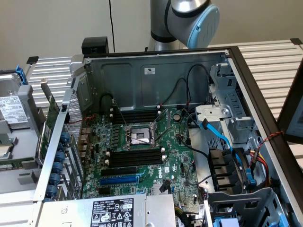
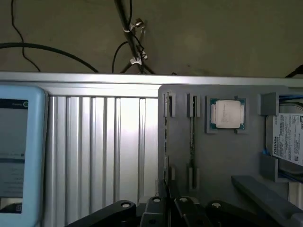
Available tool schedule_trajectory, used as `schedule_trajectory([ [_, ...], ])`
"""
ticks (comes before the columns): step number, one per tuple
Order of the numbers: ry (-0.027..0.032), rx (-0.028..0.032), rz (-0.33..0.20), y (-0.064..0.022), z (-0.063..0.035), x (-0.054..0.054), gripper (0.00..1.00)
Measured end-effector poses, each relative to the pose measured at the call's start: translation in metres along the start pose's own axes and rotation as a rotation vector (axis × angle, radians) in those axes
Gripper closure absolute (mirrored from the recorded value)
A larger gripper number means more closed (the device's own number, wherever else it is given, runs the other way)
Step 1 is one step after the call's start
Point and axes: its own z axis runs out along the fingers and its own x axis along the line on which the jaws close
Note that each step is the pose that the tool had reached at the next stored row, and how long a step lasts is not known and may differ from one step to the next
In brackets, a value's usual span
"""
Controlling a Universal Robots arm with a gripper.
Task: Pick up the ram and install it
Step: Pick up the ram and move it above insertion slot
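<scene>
The ram [image 2: 165,137] is a thin green stick seen edge-on, standing in a slot of the grey parts holder [image 2: 222,161]. My gripper [image 2: 166,189] is down at one end of that stick, its fingers drawn together on the board's edge, and the stick still sits in its slot. A second stick [image 2: 191,137] stands in the neighbouring slot. In the exterior view the open computer case shows the motherboard [image 1: 142,142] with long black empty memory slots [image 1: 135,158] beside the CPU socket [image 1: 140,136]. The arm [image 1: 189,16] rises behind the case.
A loose CPU [image 2: 227,114] and a hard drive [image 2: 289,142] lie on the holder near the sticks. A ribbed metal table [image 2: 104,142] and a tablet edge [image 2: 19,151] sit beside it. An upright green card [image 1: 51,118], cables and a drive cage [image 1: 227,170] crowd the case.
</scene>
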Motion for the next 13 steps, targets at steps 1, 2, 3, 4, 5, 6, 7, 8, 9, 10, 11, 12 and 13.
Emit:
schedule_trajectory([
  [1,-0.0006,0.0000,-0.001,-0.0015,-0.0041,0.001,0.87],
  [2,-0.0016,-0.0002,-0.003,-0.0031,-0.0079,0.002,0.87],
  [3,-0.0025,-0.0005,-0.004,-0.0049,-0.0117,0.002,0.87],
  [4,-0.0038,-0.0008,-0.006,-0.0066,-0.0157,0.003,0.87],
  [5,-0.0055,-0.0012,-0.009,-0.0084,-0.0199,0.003,0.87],
  [6,-0.0078,-0.0013,-0.011,-0.0100,-0.0240,0.004,0.87],
  [7,-0.0102,-0.0014,-0.012,-0.0117,-0.0277,0.004,0.87],
  [8,-0.0123,-0.0013,-0.013,-0.0138,-0.0307,0.005,0.87],
  [9,-0.0128,-0.0013,-0.013,-0.0163,-0.0334,0.005,0.87],
  [10,-0.0130,-0.0014,-0.014,-0.0190,-0.0361,0.005,0.87],
  [11,-0.0133,-0.0015,-0.014,-0.0219,-0.0390,0.006,0.87],
  [12,-0.0137,-0.0015,-0.014,-0.0244,-0.0414,0.006,0.87],
  [13,-0.0139,-0.0015,-0.015,-0.0270,-0.0436,0.006,0.87],
])
